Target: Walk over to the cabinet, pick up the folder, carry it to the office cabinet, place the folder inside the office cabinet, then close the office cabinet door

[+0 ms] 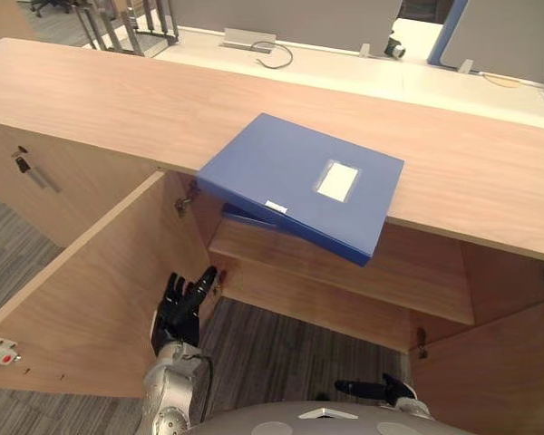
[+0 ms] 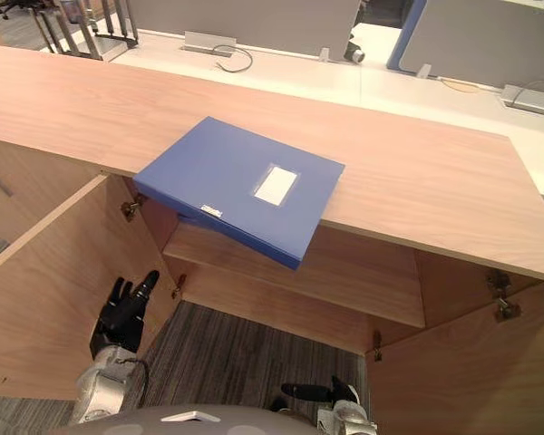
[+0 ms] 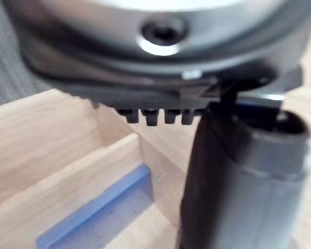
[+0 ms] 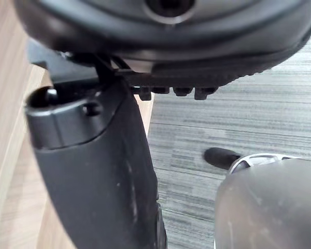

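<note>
Overhanging the cabinet top [image 1: 118,109], blue folder [image 1: 299,181] lies above both hands, long axis diagonal | left hand [image 1: 177,313] nearer, fingers straight, empty | right hand [image 1: 381,390] low, relaxed, empty.

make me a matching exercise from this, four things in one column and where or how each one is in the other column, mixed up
Things
1 blue folder
2 left hand
3 left cabinet door
4 grey cable

Place or state
a on the white desk behind the cabinet
b swung open
c flat on the cabinet top, one corner jutting past the front edge
d low in front of the open cabinet, fingers straight

Pairs: 1-c, 2-d, 3-b, 4-a
</note>
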Available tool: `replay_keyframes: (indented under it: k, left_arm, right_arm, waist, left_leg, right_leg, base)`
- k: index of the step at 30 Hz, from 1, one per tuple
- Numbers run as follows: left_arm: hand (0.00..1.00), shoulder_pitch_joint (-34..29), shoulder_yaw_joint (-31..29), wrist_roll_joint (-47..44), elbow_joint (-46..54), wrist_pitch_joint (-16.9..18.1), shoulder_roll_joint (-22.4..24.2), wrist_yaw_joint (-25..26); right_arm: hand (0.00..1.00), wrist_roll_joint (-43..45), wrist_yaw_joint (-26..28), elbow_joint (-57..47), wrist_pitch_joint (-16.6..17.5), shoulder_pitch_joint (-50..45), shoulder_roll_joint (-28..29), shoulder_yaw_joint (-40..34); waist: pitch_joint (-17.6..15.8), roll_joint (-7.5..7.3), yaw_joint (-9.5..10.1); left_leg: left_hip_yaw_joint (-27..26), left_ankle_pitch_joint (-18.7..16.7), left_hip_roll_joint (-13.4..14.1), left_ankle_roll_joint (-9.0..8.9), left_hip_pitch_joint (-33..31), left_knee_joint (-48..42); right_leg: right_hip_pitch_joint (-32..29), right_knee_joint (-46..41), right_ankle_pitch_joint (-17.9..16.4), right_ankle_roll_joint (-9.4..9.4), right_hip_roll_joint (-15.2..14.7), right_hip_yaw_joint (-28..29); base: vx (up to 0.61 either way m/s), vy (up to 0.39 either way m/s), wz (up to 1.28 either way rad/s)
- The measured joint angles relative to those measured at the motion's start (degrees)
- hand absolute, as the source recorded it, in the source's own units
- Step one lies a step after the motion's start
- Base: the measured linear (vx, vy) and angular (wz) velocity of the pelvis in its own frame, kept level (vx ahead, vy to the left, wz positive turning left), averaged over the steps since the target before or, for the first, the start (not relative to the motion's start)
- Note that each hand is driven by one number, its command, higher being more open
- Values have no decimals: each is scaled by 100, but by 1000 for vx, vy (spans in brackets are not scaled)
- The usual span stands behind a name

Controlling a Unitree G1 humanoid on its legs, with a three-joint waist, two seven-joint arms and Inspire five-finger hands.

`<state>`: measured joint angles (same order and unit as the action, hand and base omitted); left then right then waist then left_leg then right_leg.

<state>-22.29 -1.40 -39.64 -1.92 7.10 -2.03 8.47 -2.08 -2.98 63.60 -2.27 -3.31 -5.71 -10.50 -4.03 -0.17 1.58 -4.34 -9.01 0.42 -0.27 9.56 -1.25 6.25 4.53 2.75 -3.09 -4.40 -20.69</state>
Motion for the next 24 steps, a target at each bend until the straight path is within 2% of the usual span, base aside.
replay_keyframes:
  k: [2,5,7,12,18,22,24]
  left_arm:
    - [100,4,-99,514,363,9,22,167]
    - [100,116,-256,1578,1020,21,292,669]
    - [100,229,-124,2709,1141,-5,564,1284]
    - [100,277,259,4677,1836,-252,515,2220]
    - [100,871,178,6773,2555,-236,111,2708]
    - [100,1035,-54,7506,2638,-266,31,2890]
    - [100,1055,-132,7827,2638,-428,18,2892]
  right_arm:
    - [100,2,-9,-102,3,-48,21,1]
    - [100,17,-41,-113,28,-80,44,1]
    - [100,27,-128,-107,39,-109,54,50]
    - [100,26,-286,4,80,-140,85,218]
    - [100,4,-362,292,174,-133,61,203]
    - [100,-128,-357,468,170,-19,20,200]
    - [100,-203,-360,550,174,22,-29,201]
  waist:
    - [11,9,2]
    - [43,-8,42]
    - [65,-42,132]
    - [166,-142,168]
    - [363,-85,218]
    - [441,-90,204]
    - [447,-65,200]
  left_leg:
    - [1,7,2,1,0,-3]
    - [8,9,-1,3,-39,-67]
    - [6,10,5,1,-58,-103]
    - [6,6,29,-6,-108,-171]
    - [-4,-26,42,-37,-136,-217]
    - [-19,-31,59,-40,-322,-278]
    - [-34,-32,68,-41,-319,-280]
  right_leg:
    - [6,0,1,-1,-5,-13]
    - [4,0,6,-2,-16,-13]
    - [1,0,18,12,-13,-8]
    - [-14,-1,39,42,11,9]
    - [-25,-1,58,69,38,71]
    - [-196,-2,95,110,61,112]
    - [-201,-3,98,114,75,144]
  base:
    - [-40,-4,4]
    - [-56,-5,2]
    - [-54,-8,0]
    - [-53,-16,0]
    - [-44,-1,-4]
    - [-33,-3,-5]
    - [0,4,-5]
